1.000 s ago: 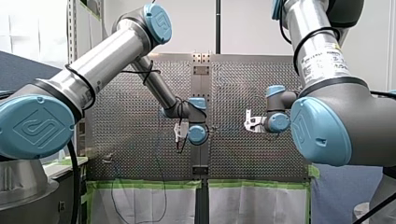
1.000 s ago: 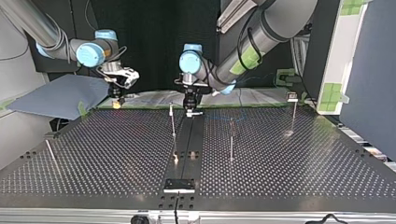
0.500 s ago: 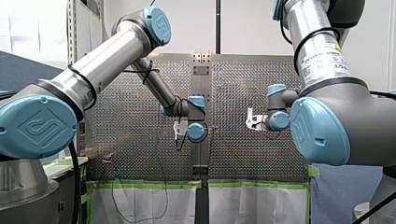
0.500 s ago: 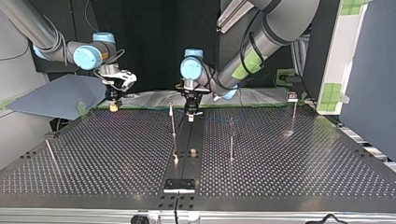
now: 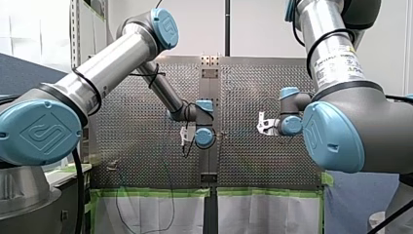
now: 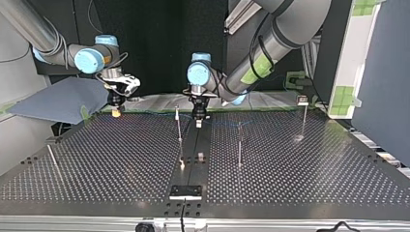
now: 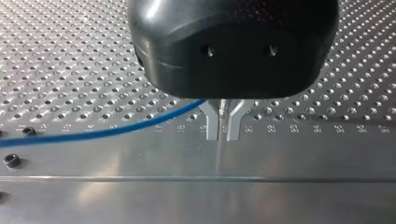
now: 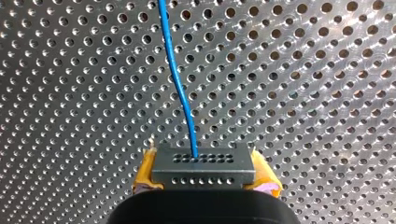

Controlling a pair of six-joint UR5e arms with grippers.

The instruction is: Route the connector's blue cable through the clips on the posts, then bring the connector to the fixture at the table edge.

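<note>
In the top view, my right gripper (image 6: 116, 112) has slid toward the view's left along the far edge since a second ago and hangs low over the perforated table (image 6: 121, 159). Its yellow pads clamp the grey connector (image 8: 203, 169), from which the blue cable (image 8: 180, 93) leads away across the holes. A grey sheet (image 6: 58, 99) lies just beyond that corner. Next stands a thin post (image 6: 179, 128), then my left gripper (image 6: 198, 122), barely shifted, over the dark centre strip (image 6: 193, 145). Its metal fingers (image 7: 212, 126) are slightly apart at the tips and the cable runs in to their roots, pinched or not I cannot tell. A second post (image 6: 239, 145) and a third post (image 6: 304, 118) stand further right, well apart. The fixture (image 6: 185, 192) sits at the near edge, with only posts on the open table between.
</note>
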